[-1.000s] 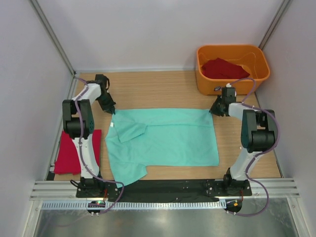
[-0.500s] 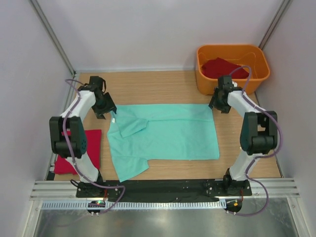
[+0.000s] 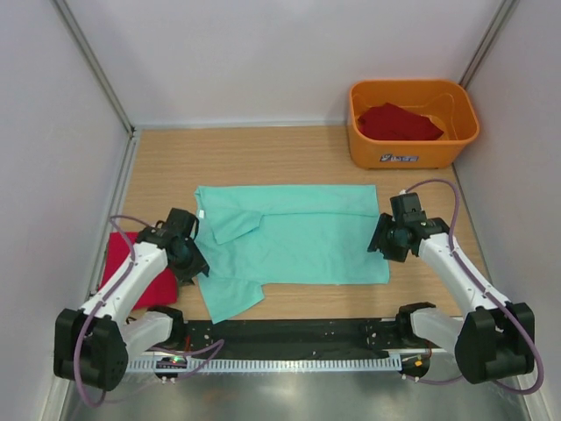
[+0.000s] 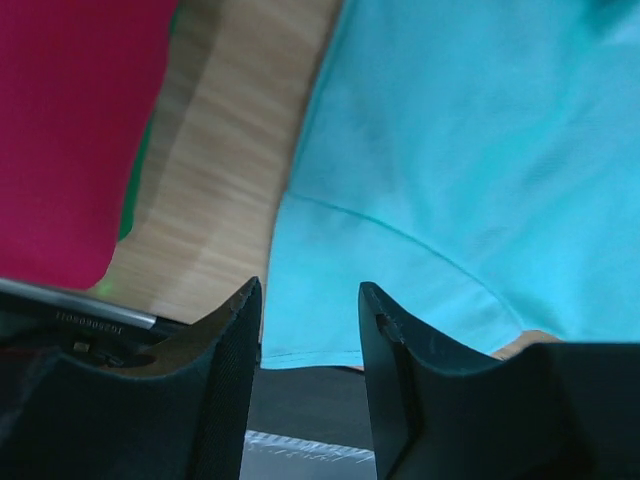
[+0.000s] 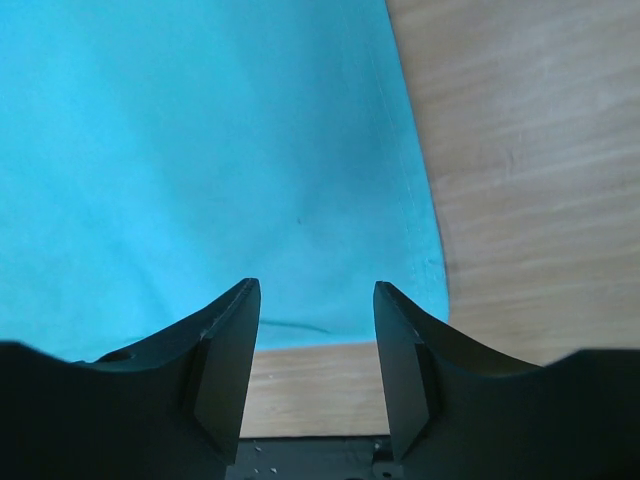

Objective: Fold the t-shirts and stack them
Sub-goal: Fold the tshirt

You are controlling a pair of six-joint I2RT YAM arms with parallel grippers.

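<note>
**Mint-green t-shirt and both grippers, seen from above.** The mint-green t-shirt (image 3: 298, 237) lies spread flat on the table (image 3: 263, 153). One sleeve is tucked inward near its far left corner, and the other splays out past its near left corner. My left gripper (image 3: 188, 260) hangs over the shirt's left edge and my right gripper (image 3: 387, 239) over its right edge. Both pairs of fingers stand apart and hold nothing, and cloth shows in each gap in the wrist views. A folded deep red t-shirt (image 3: 118, 263) lies just left of the green one. A second red t-shirt (image 3: 399, 123) sits in the orange tub (image 3: 412, 85), well beyond the green shirt's far right corner.

Risks, as I judge them:
- My left fingers sit close to the hem, so closing there may catch only a thin lip that slips out mid-fold.
- Unequal bites on the two sides would skew the fold.
- The splayed sleeve may drag or bunch.
- A low left approach could snag the deep red t-shirt.
</note>
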